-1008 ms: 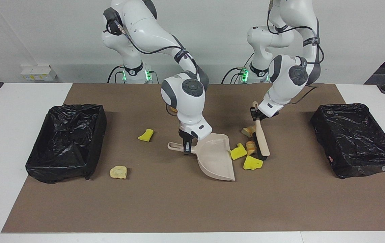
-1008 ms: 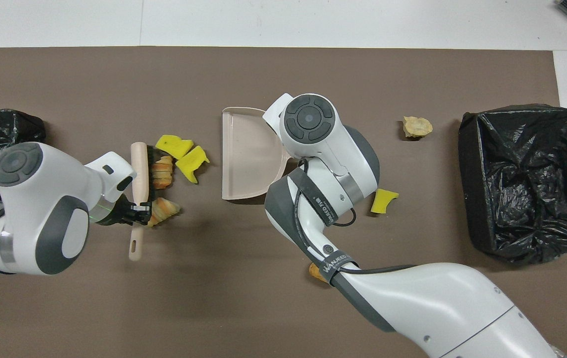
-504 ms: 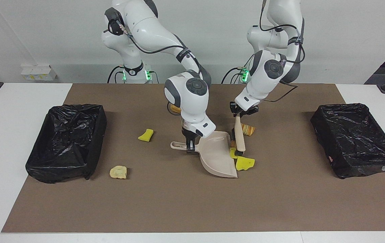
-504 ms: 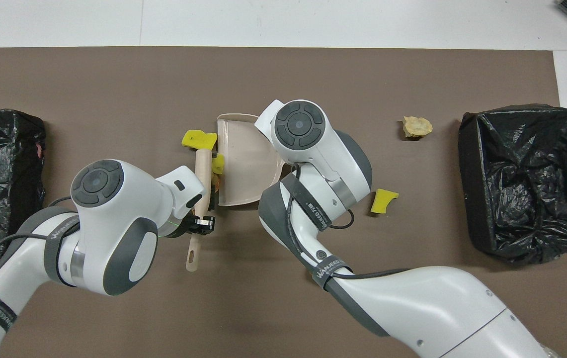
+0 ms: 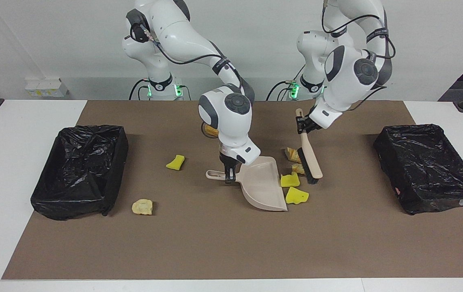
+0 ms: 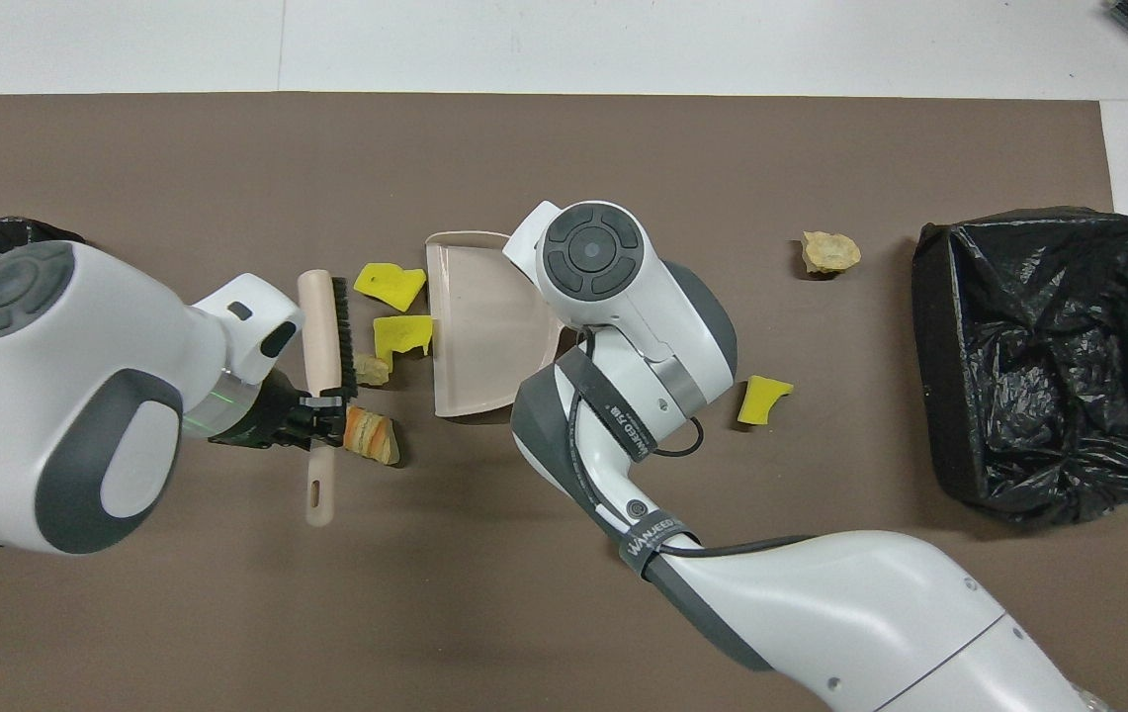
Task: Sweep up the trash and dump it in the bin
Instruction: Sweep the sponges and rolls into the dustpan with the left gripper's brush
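Note:
My right gripper (image 5: 228,176) is shut on the handle of the beige dustpan (image 5: 261,184), which lies on the mat; the part of the pan that shows (image 6: 484,326) holds nothing. My left gripper (image 5: 302,127) is shut on the handle of the beige brush (image 5: 309,156), tilted with its black bristles down. Between brush (image 6: 319,326) and pan mouth lie pieces of trash: two yellow wedges (image 5: 289,180) (image 5: 296,196) and two brown lumps (image 5: 293,154) (image 6: 371,435). A third yellow wedge (image 5: 175,162) and a tan lump (image 5: 142,207) lie toward the right arm's end.
A bin lined with a black bag (image 5: 79,170) stands at the right arm's end of the brown mat. Another black-lined bin (image 5: 430,166) stands at the left arm's end. An orange-tan lump (image 5: 211,130) shows partly beside my right wrist, nearer to the robots than the dustpan.
The left arm swept the brush up to the pan's mouth, then drew it back toward its own end. The yellow wedges now lie closer to the pan.

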You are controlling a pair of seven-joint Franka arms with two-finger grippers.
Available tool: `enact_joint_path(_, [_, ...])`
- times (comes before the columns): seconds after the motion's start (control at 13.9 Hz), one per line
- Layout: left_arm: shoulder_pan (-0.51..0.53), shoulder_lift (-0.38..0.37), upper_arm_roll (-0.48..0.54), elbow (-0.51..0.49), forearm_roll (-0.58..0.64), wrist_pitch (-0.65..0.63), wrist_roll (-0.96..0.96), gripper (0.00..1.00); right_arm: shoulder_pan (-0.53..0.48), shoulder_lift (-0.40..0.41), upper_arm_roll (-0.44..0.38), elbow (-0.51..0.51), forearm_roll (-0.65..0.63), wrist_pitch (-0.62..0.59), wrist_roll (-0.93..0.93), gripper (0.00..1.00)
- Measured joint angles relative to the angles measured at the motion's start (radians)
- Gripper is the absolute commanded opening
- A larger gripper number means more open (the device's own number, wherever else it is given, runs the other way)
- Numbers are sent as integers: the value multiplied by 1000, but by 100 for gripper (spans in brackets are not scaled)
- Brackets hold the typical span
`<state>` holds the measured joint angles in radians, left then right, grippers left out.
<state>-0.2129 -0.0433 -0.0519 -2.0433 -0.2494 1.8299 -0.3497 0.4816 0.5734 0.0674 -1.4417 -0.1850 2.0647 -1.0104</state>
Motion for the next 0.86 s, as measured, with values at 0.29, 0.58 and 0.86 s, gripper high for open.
enact_joint_path(0.29, [23, -66, -5, -112, 0, -34, -305, 0, -7, 0, 0, -10, 2, 12, 0, 0])
enact_joint_path(0.58, [3, -148, -22, -257, -1, 10, -477, 0, -33, 1, 0, -31, 17, 11, 0, 0])
enact_joint_path(0.86, [-81, -136, -29, -324, -2, 162, -465, 0, -33, 1, 0, -31, 18, 11, 2, 0])
